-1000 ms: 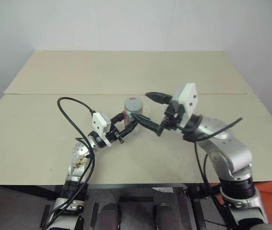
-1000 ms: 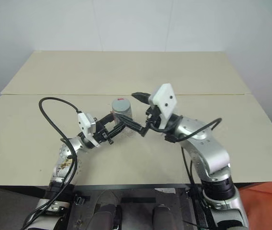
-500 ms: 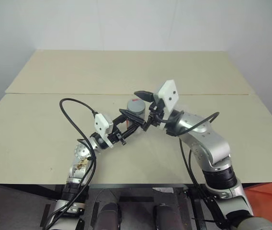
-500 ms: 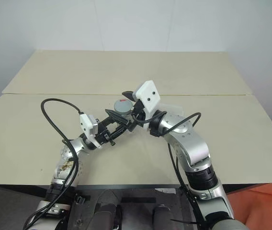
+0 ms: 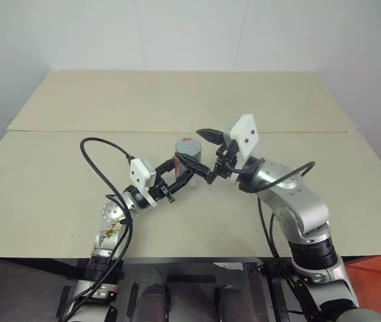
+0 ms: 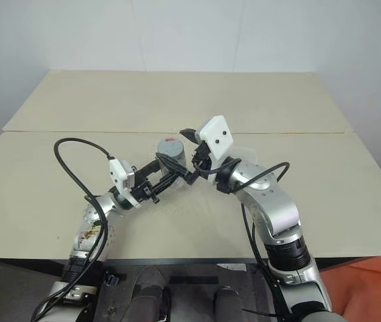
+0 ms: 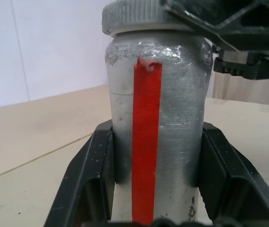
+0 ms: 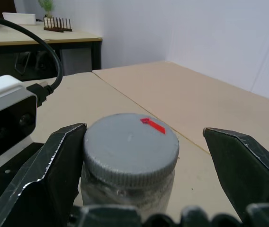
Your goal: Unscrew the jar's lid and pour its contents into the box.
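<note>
My left gripper [image 5: 184, 173] is closed on the jar [image 7: 156, 137], one black finger [image 7: 94, 175] pressed against each side of its silvery body, and holds it upright above the table [image 5: 56, 181]. A red strip runs up the side of the jar that faces my left wrist. The lid [image 8: 130, 144], gray and ribbed, with a red mark on top, sits on the jar. My right gripper [image 8: 146, 156] stands wide open around the lid: one finger lies close beside its rim, the other well apart on the opposite side. Beyond the jar, the tan table extends to a white wall [image 5: 190, 33].
</note>
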Robot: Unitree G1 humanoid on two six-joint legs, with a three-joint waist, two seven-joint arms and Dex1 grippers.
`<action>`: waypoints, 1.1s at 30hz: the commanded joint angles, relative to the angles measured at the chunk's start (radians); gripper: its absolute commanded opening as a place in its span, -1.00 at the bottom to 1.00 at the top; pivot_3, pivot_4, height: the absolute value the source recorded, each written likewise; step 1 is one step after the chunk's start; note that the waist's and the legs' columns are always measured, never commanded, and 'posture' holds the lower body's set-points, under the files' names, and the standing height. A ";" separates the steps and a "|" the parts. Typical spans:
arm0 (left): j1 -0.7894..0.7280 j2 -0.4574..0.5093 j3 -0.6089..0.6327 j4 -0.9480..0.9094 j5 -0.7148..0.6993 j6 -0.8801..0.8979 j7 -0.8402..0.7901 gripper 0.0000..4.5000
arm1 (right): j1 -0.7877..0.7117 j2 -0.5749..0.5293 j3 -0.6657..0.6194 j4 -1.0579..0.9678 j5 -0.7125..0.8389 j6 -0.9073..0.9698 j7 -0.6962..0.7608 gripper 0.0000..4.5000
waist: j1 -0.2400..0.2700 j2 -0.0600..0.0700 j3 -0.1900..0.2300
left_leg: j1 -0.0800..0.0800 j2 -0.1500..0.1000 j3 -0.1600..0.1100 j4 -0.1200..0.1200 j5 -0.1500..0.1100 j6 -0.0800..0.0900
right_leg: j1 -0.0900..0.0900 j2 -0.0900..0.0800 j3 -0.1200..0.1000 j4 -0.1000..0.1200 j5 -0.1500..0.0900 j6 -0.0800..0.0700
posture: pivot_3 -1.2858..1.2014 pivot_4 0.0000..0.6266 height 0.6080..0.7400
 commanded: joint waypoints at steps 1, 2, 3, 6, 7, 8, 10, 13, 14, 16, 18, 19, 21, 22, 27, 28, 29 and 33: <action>-0.020 0.004 0.022 -0.021 -0.032 -0.011 -0.006 -0.12 | 0.007 -0.016 -0.038 -0.044 0.003 -0.003 -0.010 0.99 | 0.000 0.000 0.000 | 0.000 0.000 0.000 0.000 0.000 0.000 | 0.000 0.000 0.000 0.000 0.000 0.000 | 0.03 -0.52 1.00; -0.020 0.005 0.024 -0.021 -0.033 -0.010 -0.006 -0.12 | 0.009 -0.019 -0.040 -0.045 0.003 -0.002 -0.011 0.99 | 0.000 0.000 0.000 | 0.000 0.000 0.000 0.000 0.000 0.000 | 0.000 0.000 0.000 0.000 0.000 0.000 | 0.03 -0.52 1.00; -0.020 0.006 0.025 -0.020 -0.033 -0.011 -0.007 -0.12 | 0.013 -0.023 -0.045 -0.047 0.004 -0.002 -0.011 0.99 | 0.000 0.000 0.000 | 0.000 0.000 0.000 0.000 0.000 0.000 | 0.000 0.000 0.000 0.000 0.000 0.000 | 0.03 -0.52 1.00; -0.020 0.010 0.030 -0.016 -0.033 -0.014 -0.010 -0.12 | 0.018 -0.034 -0.054 -0.048 0.006 -0.003 -0.012 0.99 | 0.000 0.000 0.000 | 0.000 0.000 0.000 0.000 0.000 0.000 | 0.000 0.000 0.000 0.000 0.000 0.000 | 0.03 -0.52 1.00; -0.020 0.011 0.032 -0.014 -0.033 -0.015 -0.011 -0.12 | 0.019 -0.038 -0.057 -0.048 0.007 -0.004 -0.012 0.99 | 0.000 0.000 0.000 | 0.000 0.000 0.000 0.000 0.000 0.000 | 0.000 0.000 0.000 0.000 0.000 0.000 | 0.03 -0.52 1.00; -0.020 0.011 0.033 -0.012 -0.032 -0.015 -0.012 -0.12 | 0.020 -0.040 -0.060 -0.048 0.009 -0.004 -0.012 0.99 | 0.000 0.000 0.000 | 0.000 0.000 0.000 0.000 0.000 0.000 | 0.000 0.000 0.000 0.000 0.000 0.000 | 0.03 -0.52 1.00; -0.020 0.011 0.036 -0.009 -0.032 -0.016 -0.013 -0.12 | 0.022 -0.046 -0.062 -0.048 0.011 -0.005 -0.012 0.99 | 0.000 0.000 0.000 | 0.000 0.000 0.000 0.000 0.000 0.000 | 0.000 0.000 0.000 0.000 0.000 0.000 | 0.03 -0.52 1.00; -0.020 0.010 0.040 -0.007 -0.031 -0.017 -0.013 -0.12 | 0.027 -0.055 -0.066 -0.051 0.012 -0.006 -0.013 0.99 | 0.000 0.000 0.000 | 0.000 0.000 0.000 0.000 0.000 0.000 | 0.000 0.000 0.000 0.000 0.000 0.000 | 0.03 -0.52 1.00; -0.020 0.010 0.041 -0.006 -0.031 -0.017 -0.013 -0.12 | 0.029 -0.057 -0.067 -0.052 0.012 -0.006 -0.014 0.99 | 0.000 0.000 0.000 | 0.000 0.000 0.000 0.000 0.000 0.000 | 0.000 0.000 0.000 0.000 0.000 0.000 | 0.03 -0.52 1.00; -0.021 0.011 0.043 -0.003 -0.031 -0.019 -0.013 -0.12 | 0.034 -0.064 -0.073 -0.052 0.014 -0.004 -0.015 0.99 | 0.000 0.000 0.000 | 0.000 0.000 0.000 0.000 0.000 0.000 | 0.000 0.000 0.000 0.000 0.000 0.000 | 0.03 -0.52 1.00; -0.020 0.011 0.044 -0.002 -0.030 -0.020 -0.014 -0.12 | 0.039 -0.071 -0.079 -0.054 0.014 -0.004 -0.015 0.99 | 0.000 0.000 0.000 | 0.000 0.000 0.000 0.000 0.000 0.000 | 0.000 0.000 0.000 0.000 0.000 0.000 | 0.03 -0.52 1.00; -0.020 0.011 0.044 0.000 -0.030 -0.022 -0.014 -0.12 | 0.042 -0.075 -0.081 -0.056 0.015 -0.003 -0.014 0.99 | 0.000 0.000 0.000 | 0.000 0.000 0.000 0.000 0.000 0.000 | 0.000 0.000 0.000 0.000 0.000 0.000 | 0.03 -0.52 1.00; -0.019 0.010 0.045 0.004 -0.028 -0.023 -0.016 -0.12 | 0.049 -0.082 -0.087 -0.064 0.019 -0.001 -0.010 0.99 | 0.000 0.000 0.000 | 0.000 0.000 0.000 0.000 0.000 0.000 | 0.000 0.000 0.000 0.000 0.000 0.000 | 0.03 -0.52 1.00; -0.019 0.009 0.046 0.005 -0.027 -0.024 -0.017 -0.12 | 0.052 -0.087 -0.088 -0.071 0.023 0.000 -0.004 0.99 | 0.000 0.000 0.000 | 0.000 0.000 0.000 0.000 0.000 0.000 | 0.000 0.000 0.000 0.000 0.000 0.000 | 0.03 -0.52 1.00; -0.020 0.005 0.044 0.010 -0.024 -0.025 -0.018 -0.12 | 0.079 -0.122 -0.087 -0.123 0.068 -0.015 0.075 0.99 | 0.000 0.000 0.000 | 0.000 0.000 0.000 0.000 0.000 0.000 | 0.000 0.000 0.000 -0.001 0.000 0.000 | 0.03 -0.52 1.00; -0.021 0.003 0.044 0.009 -0.024 -0.024 -0.018 -0.12 | 0.082 -0.128 -0.081 -0.132 0.076 -0.023 0.094 0.99 | -0.001 0.000 0.000 | 0.000 0.000 0.000 0.000 0.000 0.000 | 0.000 0.000 0.000 -0.001 0.000 0.000 | 0.03 -0.52 1.00; -0.022 0.001 0.043 0.009 -0.023 -0.024 -0.018 -0.12 | 0.082 -0.129 -0.075 -0.137 0.080 -0.031 0.106 0.99 | -0.001 0.000 0.000 | 0.000 0.000 0.000 0.000 0.000 0.000 | 0.000 0.000 0.000 -0.001 0.000 0.000 | 0.03 -0.52 1.00; -0.024 -0.004 0.036 0.006 -0.020 -0.023 -0.020 -0.12 | 0.043 -0.092 -0.044 -0.123 0.068 -0.033 0.099 0.99 | -0.003 0.000 0.000 | 0.000 0.000 0.000 0.000 0.000 0.000 | 0.000 0.000 0.000 0.000 0.000 0.000 | 0.03 -0.52 1.00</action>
